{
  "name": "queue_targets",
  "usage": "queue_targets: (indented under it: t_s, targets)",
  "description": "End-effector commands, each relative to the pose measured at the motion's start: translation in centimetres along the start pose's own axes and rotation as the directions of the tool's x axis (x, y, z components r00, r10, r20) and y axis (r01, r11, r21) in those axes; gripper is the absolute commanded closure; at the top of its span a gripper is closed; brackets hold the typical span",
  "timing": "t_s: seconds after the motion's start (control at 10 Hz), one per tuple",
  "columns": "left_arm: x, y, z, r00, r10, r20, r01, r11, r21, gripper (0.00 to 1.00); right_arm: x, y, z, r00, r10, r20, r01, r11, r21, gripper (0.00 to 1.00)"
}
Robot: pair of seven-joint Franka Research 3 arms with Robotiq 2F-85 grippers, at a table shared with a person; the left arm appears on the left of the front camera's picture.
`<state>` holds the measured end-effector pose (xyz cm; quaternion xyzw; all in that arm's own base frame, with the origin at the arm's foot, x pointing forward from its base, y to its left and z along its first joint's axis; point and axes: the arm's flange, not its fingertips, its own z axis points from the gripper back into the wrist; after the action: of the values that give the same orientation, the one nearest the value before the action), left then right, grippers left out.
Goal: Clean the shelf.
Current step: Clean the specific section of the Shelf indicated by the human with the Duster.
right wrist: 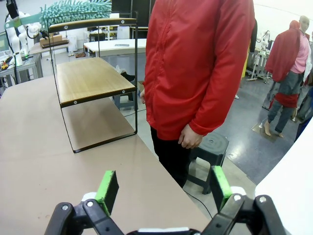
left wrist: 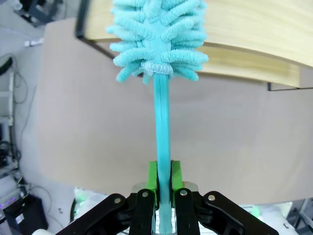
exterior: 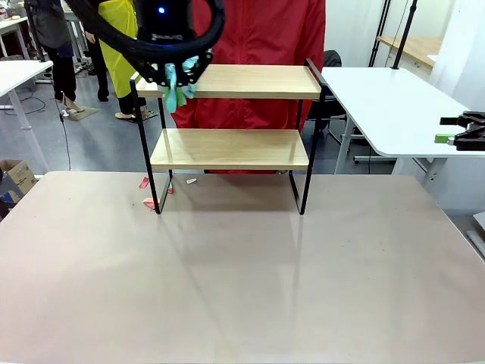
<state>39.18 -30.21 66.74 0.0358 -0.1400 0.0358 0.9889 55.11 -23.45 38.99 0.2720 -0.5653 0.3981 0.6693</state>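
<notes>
The shelf stands at the table's far middle, two light wood boards on a black frame. My left gripper hangs over the left end of its top board, shut on the handle of a teal fluffy duster. In the left wrist view the green pads clamp the handle and the duster head lies against the top board. My right gripper is open and holds nothing; it sits far right, off the table. From there the shelf and duster are seen side-on.
A person in a red jacket stands close behind the shelf, hands hanging down. Small red scraps and a white scrap lie on the brown table near the shelf's left foot. A white table stands at the right.
</notes>
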Motion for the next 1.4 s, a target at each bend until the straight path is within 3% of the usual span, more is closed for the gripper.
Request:
queue_targets:
  t_s: [0.0, 0.3, 0.5, 0.6, 0.7, 1.2, 1.3]
  targets:
    - [-0.7, 2.5, 0.0, 0.999, 0.009, 0.031, -0.013, 0.991, 0.136, 0.87, 0.3, 0.3, 0.0, 1.000, 0.003, -0.003, -0.003, 1.000, 0.003, 0.00]
    - [-2.4, 3.2, 3.0, 0.981, 0.040, 0.187, -0.093, 0.953, 0.287, 0.87, 0.3, 0.3, 0.0, 1.000, 0.003, -0.003, -0.003, 1.000, 0.003, 0.00]
    - [-3.1, 3.2, 5.2, 0.968, 0.046, 0.248, -0.112, 0.959, 0.260, 0.87, 0.3, 0.3, 0.0, 1.000, 0.003, -0.003, -0.003, 1.000, 0.003, 0.00]
    - [-3.4, 3.0, 5.8, 0.959, 0.037, 0.282, -0.089, 0.981, 0.172, 0.87, 0.3, 0.3, 0.0, 1.000, 0.003, -0.003, -0.003, 1.000, 0.003, 0.00]
    - [-3.0, 2.8, 4.8, 0.978, 0.019, 0.207, -0.072, 0.965, 0.253, 0.87, 0.3, 0.3, 0.0, 1.000, 0.003, -0.003, -0.003, 1.000, 0.003, 0.00]
    - [-2.8, 2.3, 4.3, 0.978, 0.023, 0.207, -0.075, 0.966, 0.247, 0.87, 0.3, 0.3, 0.0, 1.000, 0.003, -0.003, -0.003, 1.000, 0.003, 0.00]
    - [-2.6, 3.1, 4.9, 0.971, -0.040, 0.237, -0.004, 0.984, 0.179, 0.87, 0.3, 0.3, 0.0, 1.000, 0.003, -0.003, -0.003, 1.000, 0.003, 0.00]
